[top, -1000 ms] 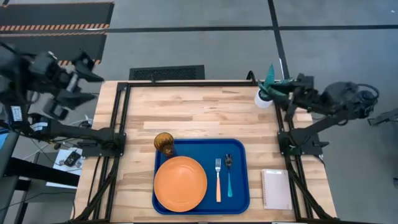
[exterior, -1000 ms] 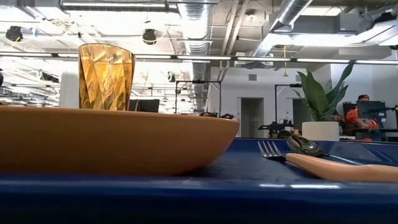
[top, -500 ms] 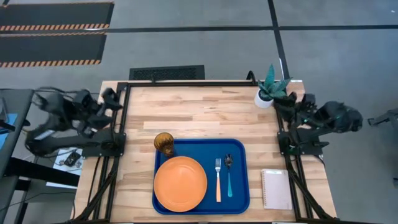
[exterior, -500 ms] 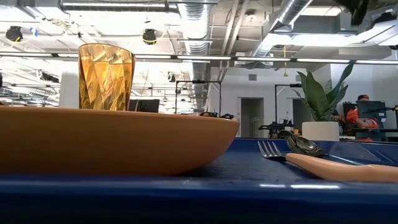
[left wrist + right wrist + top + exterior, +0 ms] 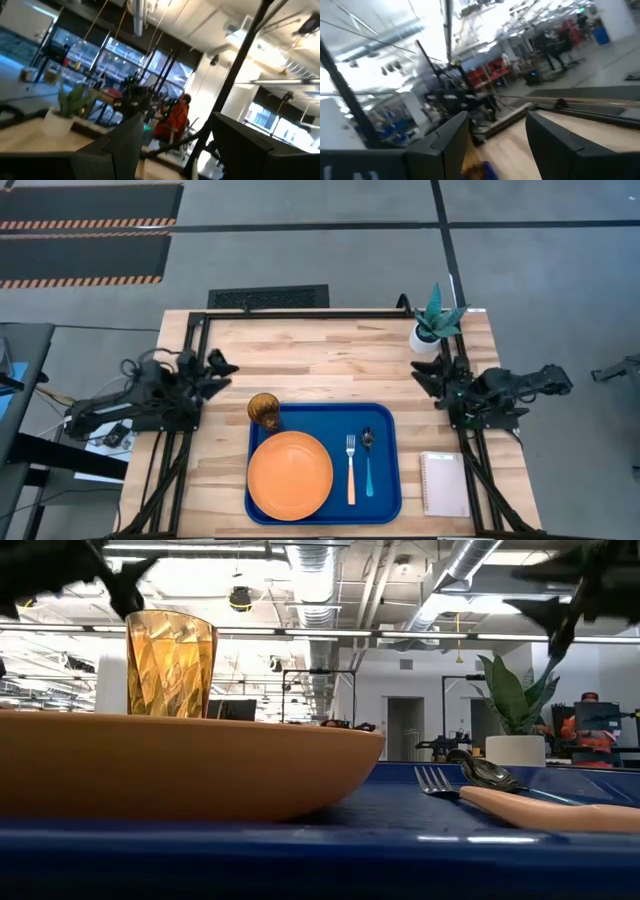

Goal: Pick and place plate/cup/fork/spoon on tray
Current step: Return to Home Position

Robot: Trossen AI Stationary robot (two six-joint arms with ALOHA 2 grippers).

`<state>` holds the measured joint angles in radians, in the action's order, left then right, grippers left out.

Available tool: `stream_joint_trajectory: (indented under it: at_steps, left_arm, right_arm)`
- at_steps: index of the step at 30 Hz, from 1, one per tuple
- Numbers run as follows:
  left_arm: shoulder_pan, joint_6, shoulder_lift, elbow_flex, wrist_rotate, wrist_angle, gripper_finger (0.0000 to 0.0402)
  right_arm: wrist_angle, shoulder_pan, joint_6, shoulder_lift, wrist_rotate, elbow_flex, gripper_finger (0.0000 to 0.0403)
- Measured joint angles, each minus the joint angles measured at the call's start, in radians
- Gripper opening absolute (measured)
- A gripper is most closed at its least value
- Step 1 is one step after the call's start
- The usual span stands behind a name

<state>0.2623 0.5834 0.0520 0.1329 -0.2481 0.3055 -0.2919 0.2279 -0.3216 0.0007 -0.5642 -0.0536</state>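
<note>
From above, the blue tray (image 5: pixel 322 464) lies on the wooden counter (image 5: pixel 320 360) near its front edge, and every piece of tableware sits on it: the orange plate (image 5: pixel 290 475) fills the tray's left half, the amber cup (image 5: pixel 264 410) stands in the back left corner just behind the plate, and the fork (image 5: pixel 351 470) and spoon (image 5: pixel 368 463) lie side by side to the plate's right, handles toward the front, the spoon on the outer side. A white notepad (image 5: pixel 444 483) rests on the counter just right of the tray, and a potted plant (image 5: pixel 432 328) stands at the back right corner. The left gripper (image 5: pixel 218 367) hangs high at the counter's left edge, well apart from the tray, fingers spread and empty; the right gripper (image 5: pixel 425 373) sits at the right edge near the plant, likewise spread and empty. At table-top height, the plate (image 5: pixel 180 765) looms large with the cup (image 5: pixel 170 663) upright behind it, the fork (image 5: pixel 500 802) and spoon (image 5: pixel 485 772) to the right, and the tray rim (image 5: pixel 320 860) across the foreground. Each wrist view shows its own two dark fingers apart with nothing between them; a person in orange (image 5: pixel 173 117) shows far off in the left wrist view.
</note>
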Motion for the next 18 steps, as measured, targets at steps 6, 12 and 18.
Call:
stream_joint_trajectory:
  at_steps: [6, 12, 18]
  left_arm:
    - [0.001, -0.022, -0.053, -0.118, 0.053, 0.204, 0.0224]
    - [0.001, -0.081, -0.048, -0.122, 0.064, 0.196, 0.0224]
    - [0.001, -0.154, -0.048, -0.123, 0.156, 0.240, 0.0224]
  right_arm:
    - [0.057, 0.000, -0.094, 0.008, 0.026, 0.045, 0.0221]
    - [0.109, 0.000, -0.016, 0.011, 0.051, 0.045, 0.0221]
    - [0.168, -0.001, -0.025, 0.012, 0.044, 0.045, 0.0221]
